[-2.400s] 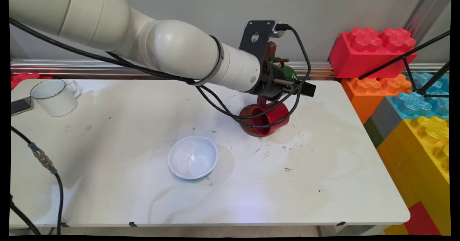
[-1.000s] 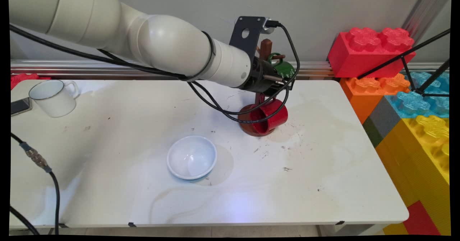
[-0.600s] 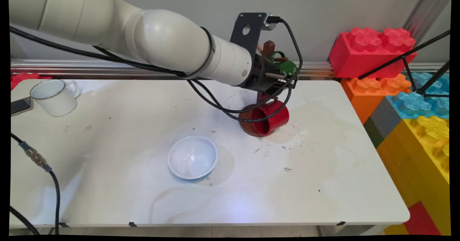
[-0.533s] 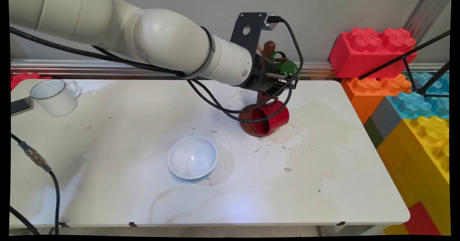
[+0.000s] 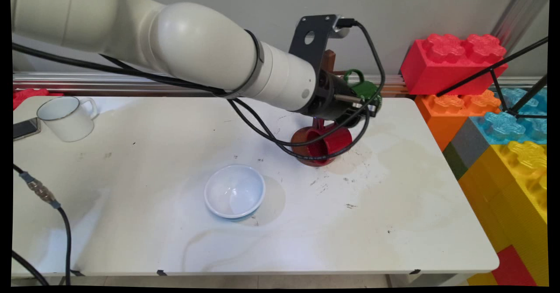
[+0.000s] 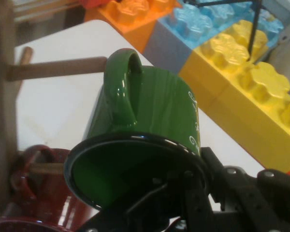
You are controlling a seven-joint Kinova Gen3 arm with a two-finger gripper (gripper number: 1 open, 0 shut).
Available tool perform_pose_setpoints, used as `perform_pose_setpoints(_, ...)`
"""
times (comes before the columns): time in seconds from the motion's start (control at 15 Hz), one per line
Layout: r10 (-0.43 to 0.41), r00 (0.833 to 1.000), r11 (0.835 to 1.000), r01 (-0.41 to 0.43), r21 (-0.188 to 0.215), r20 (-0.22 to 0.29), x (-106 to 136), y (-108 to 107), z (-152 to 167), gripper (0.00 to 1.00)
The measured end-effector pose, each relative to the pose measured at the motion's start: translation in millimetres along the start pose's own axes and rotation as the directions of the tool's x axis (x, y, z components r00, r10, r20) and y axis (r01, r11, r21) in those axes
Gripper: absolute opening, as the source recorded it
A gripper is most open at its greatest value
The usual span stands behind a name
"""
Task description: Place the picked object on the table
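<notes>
My gripper [image 5: 365, 102] is shut on the rim of a green mug [image 5: 364, 90], held tilted on its side just right of a brown wooden mug tree [image 5: 329, 60]. In the hand view the green mug [image 6: 150, 111] fills the middle, its handle up and its mouth toward my gripper [image 6: 183, 193]. The tip of a wooden peg [image 6: 58, 68] ends right at the handle; whether it still passes through is hidden. A red mug [image 5: 334, 139] hangs on a lower peg over the tree's round base [image 5: 302, 141], below my hand.
A white bowl [image 5: 234, 191] sits mid-table. At the far left stand a white mug [image 5: 65, 118] and a phone [image 5: 25, 128]. Big coloured toy blocks [image 5: 455, 59] are stacked past the table's right edge [image 5: 477, 223], with black tripod legs [image 5: 516, 105] over them.
The hand closed in on the green mug hanging on the tree, gripped its rim, lifted slightly, and has now moved it a little to the right, still close to the post.
</notes>
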Motion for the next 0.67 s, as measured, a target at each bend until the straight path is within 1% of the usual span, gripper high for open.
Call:
perform_pose_setpoints(0.13,0.003,1.000,1.000,-0.003,-0.031,0.005,0,10,-4,0.00)
perform_pose_setpoints(0.33,0.011,1.000,0.998,-0.010,-0.068,0.013,1,21,-9,0.00)
perform_pose_setpoints(0.53,0.036,0.999,0.995,-0.032,-0.094,0.033,0,28,-18,0.00)
perform_pose_setpoints(0.67,0.060,0.997,0.994,-0.055,-0.099,0.049,1,29,-24,0.00)
